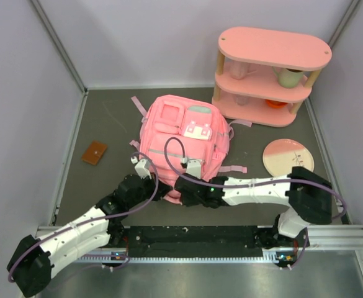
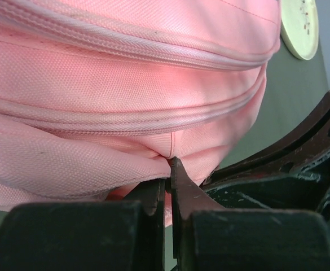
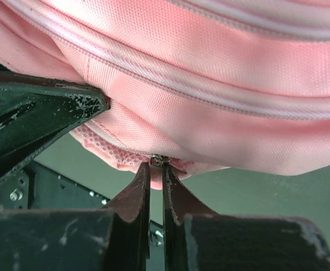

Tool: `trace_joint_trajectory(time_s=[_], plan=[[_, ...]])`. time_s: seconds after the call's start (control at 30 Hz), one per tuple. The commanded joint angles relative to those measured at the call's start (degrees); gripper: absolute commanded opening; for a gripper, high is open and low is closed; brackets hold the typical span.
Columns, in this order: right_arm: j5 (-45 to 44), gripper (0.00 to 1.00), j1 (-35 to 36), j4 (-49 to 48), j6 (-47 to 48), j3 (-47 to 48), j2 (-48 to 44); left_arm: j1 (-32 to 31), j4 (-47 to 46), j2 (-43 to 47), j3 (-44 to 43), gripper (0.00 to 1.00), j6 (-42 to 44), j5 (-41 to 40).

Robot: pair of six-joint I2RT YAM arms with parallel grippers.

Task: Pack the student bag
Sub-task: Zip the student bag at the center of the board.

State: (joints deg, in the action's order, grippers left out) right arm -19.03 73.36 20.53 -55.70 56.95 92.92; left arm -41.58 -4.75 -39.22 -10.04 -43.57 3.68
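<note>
Shelf (image 1: 271, 48), plate (image 1: 288, 156) stand right of student bag (image 1: 169, 133).

The student bag (image 2: 125, 73) overruns both wrist views' edges.

White arm links (image 1: 85, 223), black joints (image 1: 29, 267), purple cables (image 1: 175, 138); scuffed black jaws, paint chipped.

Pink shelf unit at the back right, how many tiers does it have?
3: the top board, the middle tier holding a pale green cup, and the bottom tier on the table. None seems hidden.
</note>
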Motion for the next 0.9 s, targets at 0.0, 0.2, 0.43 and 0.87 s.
trace_joint_trajectory(time_s=[0.0, 0.2, 0.43, 0.87], plan=[[4.33, 0.00, -2.25, -6.33, 2.26, -9.47, -7.04, -0.52, -9.48, 2.22, -0.86, 0.00, -0.20, 1.50], [24.28, 0.00, -5.34, -28.86, 3.67, -16.70, -9.53, -0.43, -13.07, 0.47, -0.33, 0.00, -1.60, 3.08], [30.71, 0.00, -2.08, -42.21, 1.04, -5.96, 1.47, -0.52, -13.21, -2.09, -1.29, 0.00, -2.40, 5.02], [12.80, 0.00, -18.25, -15.23, 0.76, -28.83, -19.26, 0.01, 3.87, 14.96, -0.33, 0.00, 1.30, -9.66]])
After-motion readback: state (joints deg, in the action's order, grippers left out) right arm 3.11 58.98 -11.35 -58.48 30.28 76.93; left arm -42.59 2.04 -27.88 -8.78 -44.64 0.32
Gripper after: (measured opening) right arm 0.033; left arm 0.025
